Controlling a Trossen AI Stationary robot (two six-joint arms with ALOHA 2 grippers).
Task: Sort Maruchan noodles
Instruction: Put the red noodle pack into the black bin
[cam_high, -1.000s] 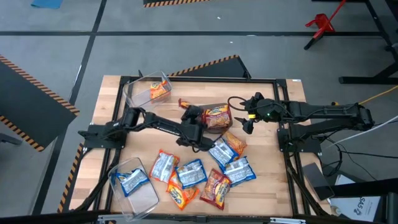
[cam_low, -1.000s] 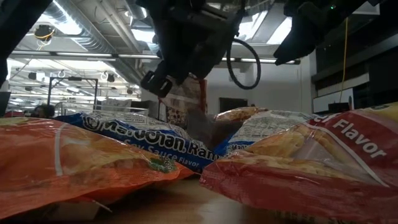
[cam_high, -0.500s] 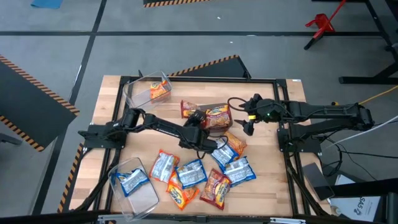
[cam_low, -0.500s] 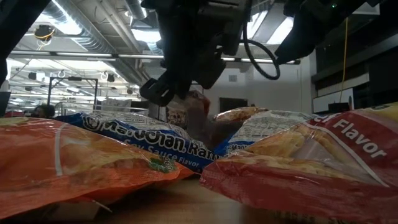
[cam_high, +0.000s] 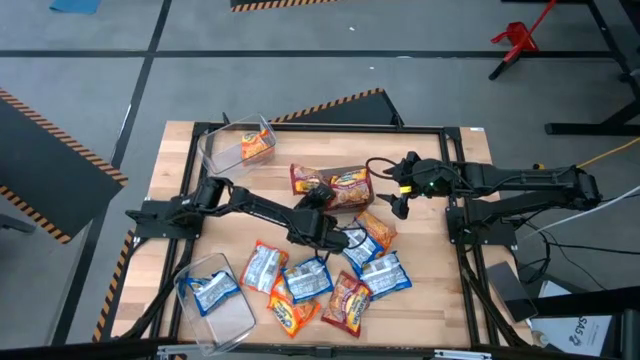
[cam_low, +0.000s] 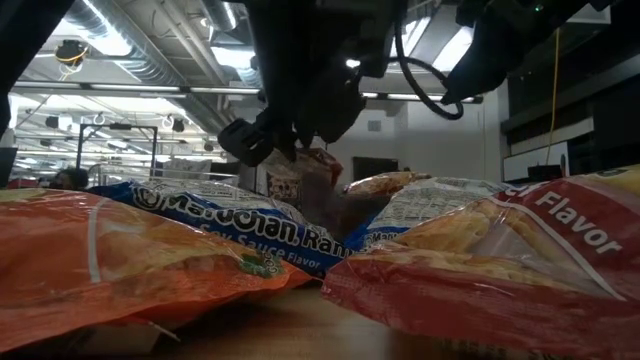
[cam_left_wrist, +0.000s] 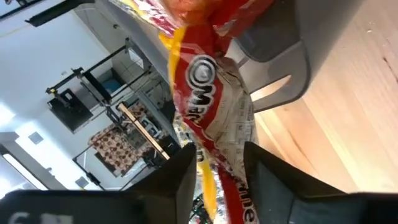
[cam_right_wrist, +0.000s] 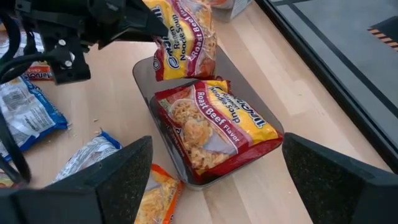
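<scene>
Red-and-yellow noodle packets (cam_right_wrist: 211, 127), blue-and-white packets (cam_high: 380, 272) and orange packets (cam_high: 290, 315) lie on pale wood table (cam_high: 420, 310).

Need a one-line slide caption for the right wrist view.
Left pincer releasing a red packet over the bin holding another.

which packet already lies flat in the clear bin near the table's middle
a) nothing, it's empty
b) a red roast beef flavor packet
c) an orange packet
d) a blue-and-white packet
b: the right wrist view shows a red Roast Beef Flavor packet lying flat in the clear bin, with a second red packet tilted at the bin's edge by the left gripper.
</scene>
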